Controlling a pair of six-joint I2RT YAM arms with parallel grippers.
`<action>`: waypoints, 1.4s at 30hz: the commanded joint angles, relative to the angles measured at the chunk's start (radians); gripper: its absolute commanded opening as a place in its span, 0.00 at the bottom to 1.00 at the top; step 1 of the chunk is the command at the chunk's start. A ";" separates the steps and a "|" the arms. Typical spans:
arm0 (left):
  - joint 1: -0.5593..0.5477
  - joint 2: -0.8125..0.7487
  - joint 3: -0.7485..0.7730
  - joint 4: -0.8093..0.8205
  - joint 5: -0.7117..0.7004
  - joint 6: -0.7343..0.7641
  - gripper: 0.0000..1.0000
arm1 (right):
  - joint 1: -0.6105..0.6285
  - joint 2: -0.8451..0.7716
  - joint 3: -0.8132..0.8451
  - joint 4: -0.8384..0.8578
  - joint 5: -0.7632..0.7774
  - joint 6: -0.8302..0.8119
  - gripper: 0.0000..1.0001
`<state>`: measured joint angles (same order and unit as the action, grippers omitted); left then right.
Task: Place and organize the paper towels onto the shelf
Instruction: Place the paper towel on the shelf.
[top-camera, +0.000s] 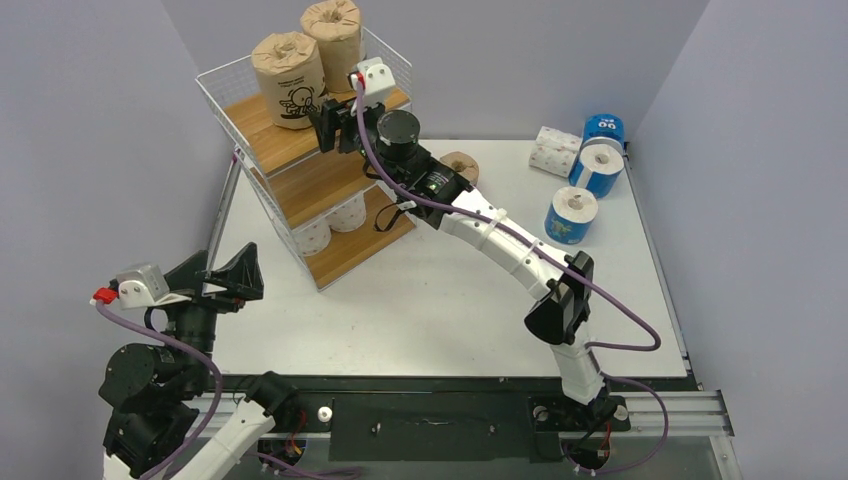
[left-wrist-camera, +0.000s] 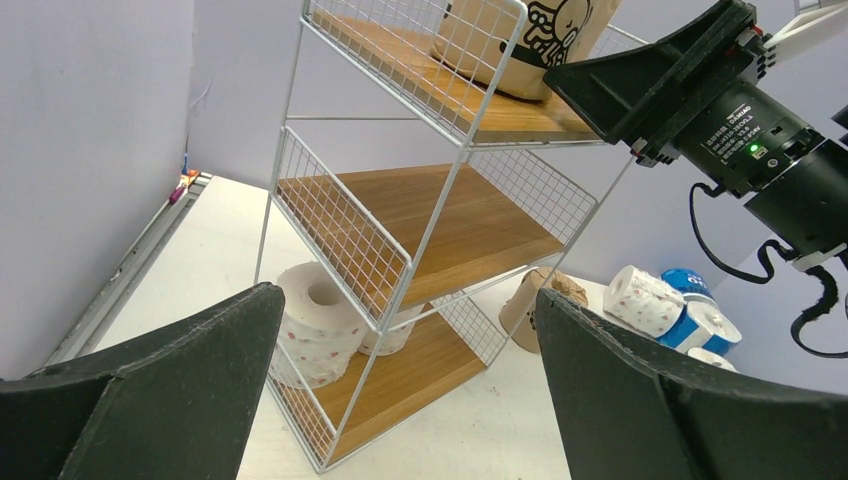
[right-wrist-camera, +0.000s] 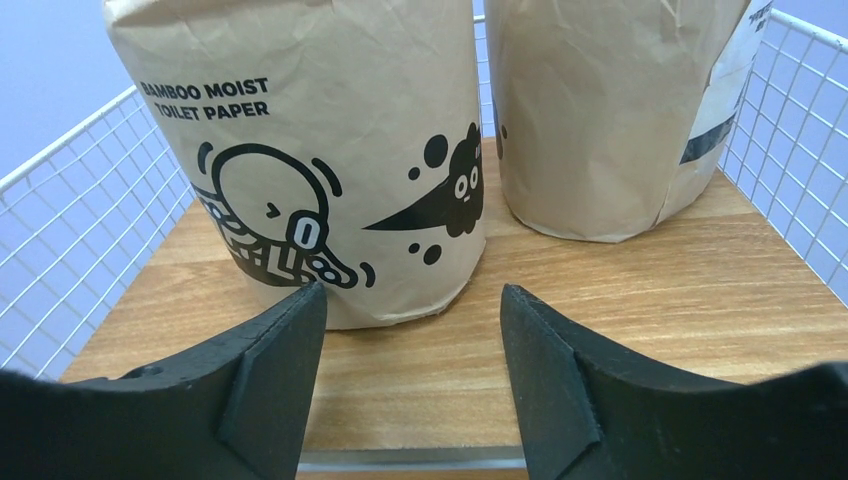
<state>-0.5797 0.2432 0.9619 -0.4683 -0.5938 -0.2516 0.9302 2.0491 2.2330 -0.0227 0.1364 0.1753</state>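
The shelf (top-camera: 300, 185) stands at the table's back left. Two brown-wrapped paper towels (top-camera: 288, 80) (top-camera: 332, 30) stand upright on its top board, the near brown roll (right-wrist-camera: 310, 160) beside the far one (right-wrist-camera: 610, 110). Two white rolls (left-wrist-camera: 318, 325) sit on the bottom board; the middle board (left-wrist-camera: 440, 215) is bare. My right gripper (right-wrist-camera: 412, 292) hovers open at the top board's front edge, just short of the near brown roll, with nothing between its fingers. My left gripper (left-wrist-camera: 408, 292) hangs open near the table's front left, facing the shelf and holding nothing.
A third brown roll (top-camera: 462, 165) lies on the table behind my right arm. A white roll lies and three blue-wrapped rolls (top-camera: 603, 128) (top-camera: 598, 165) (top-camera: 571, 215) stand at the back right. Walls close in on both sides.
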 joint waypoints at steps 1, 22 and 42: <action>0.003 -0.005 0.001 -0.001 0.015 -0.006 0.96 | -0.002 0.029 0.034 0.074 0.020 0.023 0.58; 0.003 -0.007 -0.002 0.003 0.021 -0.017 0.96 | -0.004 -0.222 -0.135 0.079 -0.053 0.145 0.57; 0.003 -0.003 -0.021 0.007 0.032 -0.029 0.96 | -0.037 -0.035 0.076 -0.016 -0.270 0.396 0.00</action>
<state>-0.5797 0.2432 0.9401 -0.4736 -0.5713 -0.2779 0.9028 1.9636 2.2543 -0.0383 -0.0917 0.5228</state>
